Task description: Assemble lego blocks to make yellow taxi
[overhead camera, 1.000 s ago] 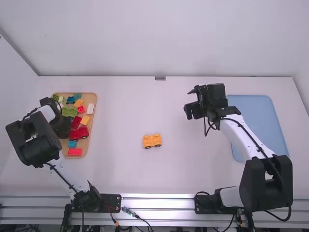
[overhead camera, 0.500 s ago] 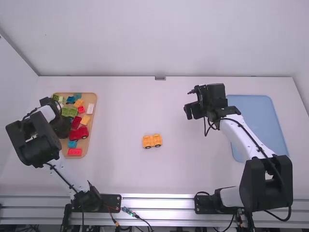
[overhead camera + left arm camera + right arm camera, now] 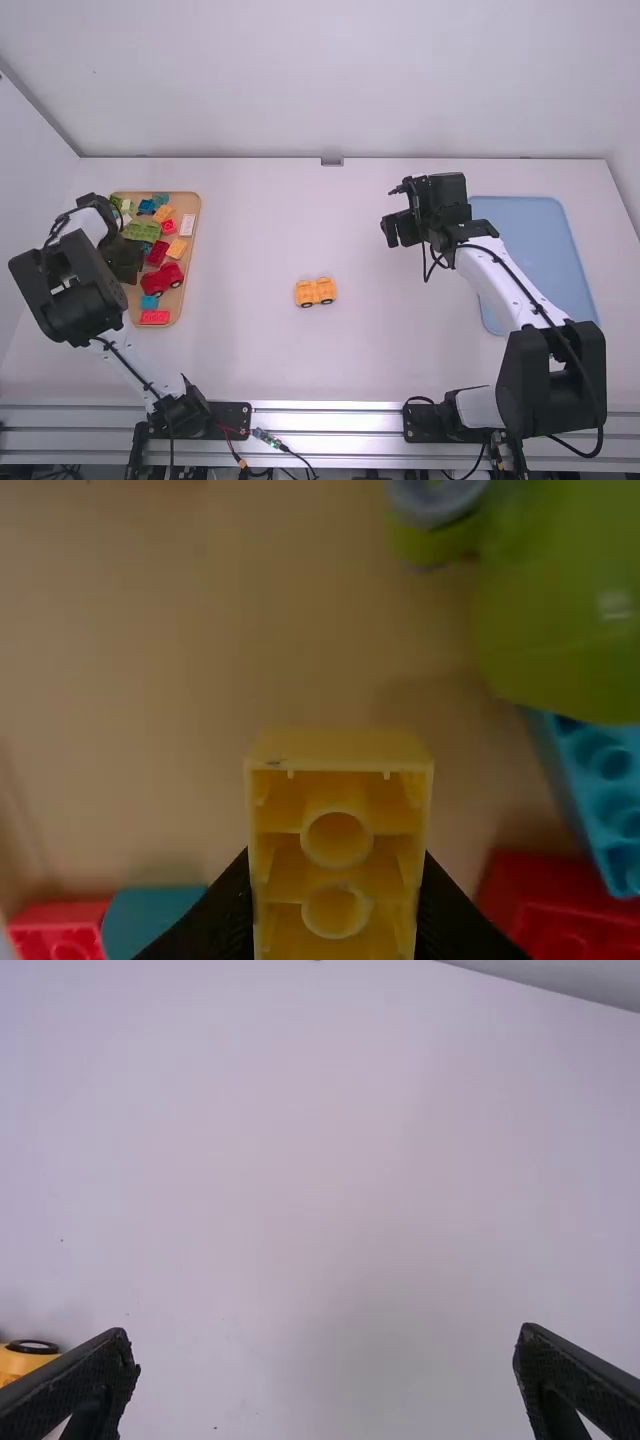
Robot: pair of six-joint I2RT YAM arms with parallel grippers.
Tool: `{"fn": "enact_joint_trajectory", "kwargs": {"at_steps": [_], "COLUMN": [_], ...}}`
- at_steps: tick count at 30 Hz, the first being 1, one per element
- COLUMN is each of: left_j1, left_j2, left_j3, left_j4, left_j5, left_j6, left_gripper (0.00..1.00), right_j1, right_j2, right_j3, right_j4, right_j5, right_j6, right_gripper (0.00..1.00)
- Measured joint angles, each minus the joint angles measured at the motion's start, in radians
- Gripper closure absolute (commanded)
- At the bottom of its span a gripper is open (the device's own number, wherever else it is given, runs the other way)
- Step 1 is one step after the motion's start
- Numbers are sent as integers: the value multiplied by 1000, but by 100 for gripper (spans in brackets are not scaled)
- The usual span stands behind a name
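Note:
Over the left side of the wooden tray stands my left gripper, pointing down among the blocks. In the left wrist view a yellow block with its hollow underside facing the camera is held between the fingertips of my left gripper. The orange-yellow wheeled car base sits by itself at mid-table. To its right and farther back, my right gripper is above the table; in the right wrist view my right gripper has widely parted fingers with nothing between them, and part of the car base shows beside it.
The wooden tray holds several loose pieces, among them a red wheeled base, a green block and a white block. A blue tray lies at the right, partly behind the right arm.
The left gripper has moved only slightly over the tray. The right arm and the car base have stayed put.

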Motion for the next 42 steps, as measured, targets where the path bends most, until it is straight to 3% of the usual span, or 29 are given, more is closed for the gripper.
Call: {"fn": "enact_joint_trajectory", "kwargs": {"at_steps": [5,12,20,28,35,42], "left_j1": [0,-9,-126,-301,-505,-568], "left_j2": [0,-15,-278,-555,-734,-818], "left_j3": [112,128,-117,-366,-482,-525], "left_j4": [-89,-78,137,253,267,325], "left_j5": [9,68,70,246,491,741], "left_j6": [37,132,164,344,623,859], "left_gripper": [98,98,99,98,98,98], "right_j1": [0,0,0,0,0,0], "right_j2": [0,0,0,0,0,0], "right_j3": [0,0,0,0,0,0], "right_j4": [5,37,40,50,59,59], "right_j5": [0,0,0,-51,-285,-658], "right_j6": [0,9,21,14,-78,-182], "right_gripper": [1,1,1,1,1,1]}}
